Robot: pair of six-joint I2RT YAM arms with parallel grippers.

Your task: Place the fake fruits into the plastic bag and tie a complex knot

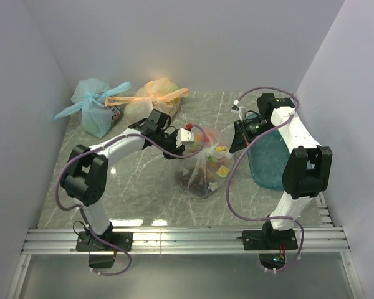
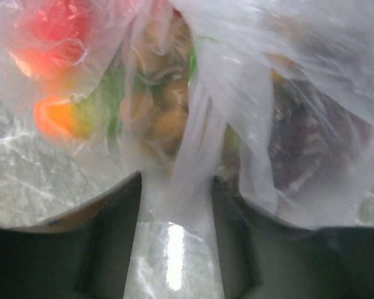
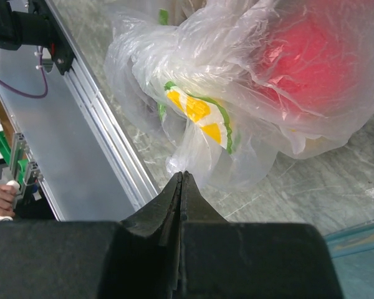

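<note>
The plastic bag stands mid-table, clear and crinkled, with the fake fruits inside. Through the film the left wrist view shows red and orange fruits, and the right wrist view shows a red fruit and a yellow-green slice. My left gripper is at the bag's upper left. It is open, and a strip of the bag hangs loose between its fingers. My right gripper is at the bag's right, shut just short of the film. I can make out no knot.
A knotted light blue bag and an orange-yellow bag sit at the back left. A translucent teal container stands under the right arm. A metal rail runs along the near edge. White walls close in both sides.
</note>
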